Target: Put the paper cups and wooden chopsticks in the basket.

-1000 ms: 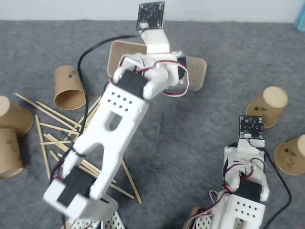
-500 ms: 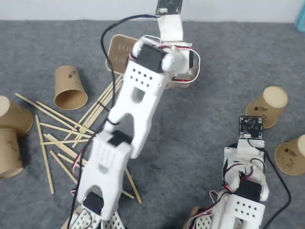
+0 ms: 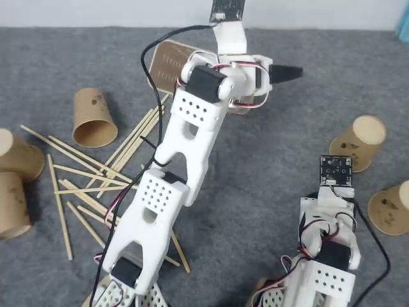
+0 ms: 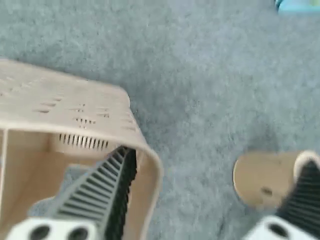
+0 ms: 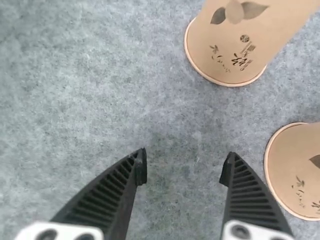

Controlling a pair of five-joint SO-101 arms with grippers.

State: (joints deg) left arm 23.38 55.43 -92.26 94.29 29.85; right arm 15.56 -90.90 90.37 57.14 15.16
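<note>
The bench [image 3: 287, 115] is covered all over in grey, felt-like cloth. A pale, plain wall [image 3: 96, 13] runs along its far edge. A light blue object [image 3: 404, 25] sits at one far corner.

My high camera is fixed above the table [image 3: 307, 83] and looks down over its whole surface. The left wrist camera sits close over the basket [image 4: 75, 107], facing down. The high view shares that basket [image 3: 167, 61]. The right wrist camera looks down at close range on two paper cups [image 5: 235, 40]. The high view shows the same cups [image 3: 358, 144].
</note>
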